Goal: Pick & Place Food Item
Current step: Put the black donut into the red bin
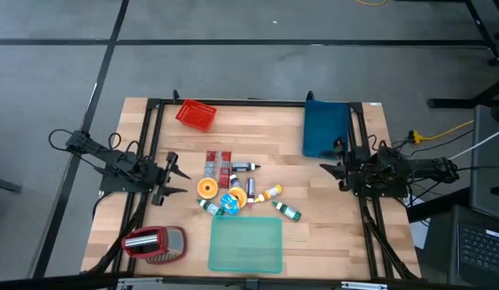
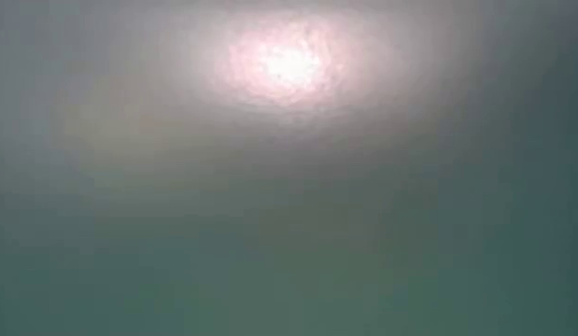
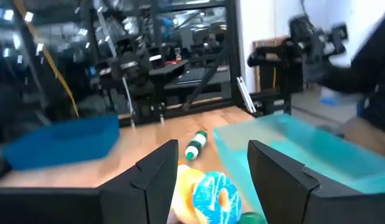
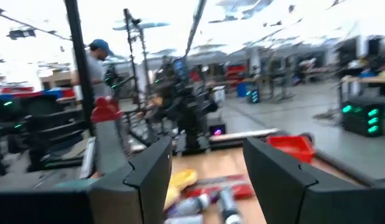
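Red basket (image 1: 195, 114), blue bin (image 1: 325, 129), translucent green tray (image 1: 246, 245).

Clustered at the middle of the table (image 1: 330, 234): a heap of small food items (image 1: 237, 187), with packets (image 1: 218, 166) toward the far side, three doughnuts in the midst, and bottles (image 1: 284, 209) on the right fringe. Just in front of the heap, a flat tray (image 1: 246, 245). At the far left, a small basket (image 1: 195, 114); at the far right, a bin (image 1: 325, 129). At the near left corner, a grater (image 1: 155, 243). Left of the heap, the left gripper (image 1: 172, 177); right of it and well apart, the right gripper (image 1: 333, 171).
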Motion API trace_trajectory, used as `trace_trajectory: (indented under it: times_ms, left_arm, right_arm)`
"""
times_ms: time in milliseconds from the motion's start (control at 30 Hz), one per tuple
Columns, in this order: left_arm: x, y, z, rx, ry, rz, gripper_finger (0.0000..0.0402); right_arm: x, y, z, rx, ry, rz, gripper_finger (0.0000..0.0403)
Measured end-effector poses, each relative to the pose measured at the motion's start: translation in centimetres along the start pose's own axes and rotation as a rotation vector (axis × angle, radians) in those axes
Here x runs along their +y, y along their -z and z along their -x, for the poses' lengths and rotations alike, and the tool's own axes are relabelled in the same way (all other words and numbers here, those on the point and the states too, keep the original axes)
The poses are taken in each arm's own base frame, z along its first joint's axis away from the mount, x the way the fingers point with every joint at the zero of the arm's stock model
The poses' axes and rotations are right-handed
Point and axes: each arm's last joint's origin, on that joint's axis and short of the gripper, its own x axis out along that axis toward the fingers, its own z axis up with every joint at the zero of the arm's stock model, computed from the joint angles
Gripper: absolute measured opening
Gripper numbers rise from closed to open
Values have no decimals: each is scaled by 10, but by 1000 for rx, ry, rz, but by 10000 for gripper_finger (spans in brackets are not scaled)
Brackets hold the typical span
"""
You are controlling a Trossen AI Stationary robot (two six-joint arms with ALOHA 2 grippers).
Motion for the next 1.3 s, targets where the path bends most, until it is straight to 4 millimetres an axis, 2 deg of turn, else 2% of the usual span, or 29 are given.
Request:
trace_trajectory:
  times_ms: [233, 500, 767, 867, 1000, 1133, 1300]
  left_arm:
    - [2, 0, 0, 18, -78, -211, 193]
    - [6, -2, 0, 23, -179, -259, 187]
    - [6, -12, 1, -89, -170, -139, 188]
    - [7, -18, 2, -157, -169, -40, 187]
    - [9, -30, 5, -280, -181, -25, 188]
    - [8, -33, 6, -334, -118, 28, 189]
    - [13, -33, 7, -312, -256, 69, 187]
  right_arm:
    - [-1, -6, 0, -63, 65, 31, 204]
    - [-3, -6, 0, -72, 130, 42, 204]
    - [-3, -9, 1, -97, 141, 45, 204]
    - [-3, -10, 1, -103, 142, 63, 204]
    - [-4, -10, 1, -104, 171, 64, 204]
    - [-5, -10, 1, -105, 209, 62, 203]
    - [-6, -10, 1, -107, 246, 60, 203]
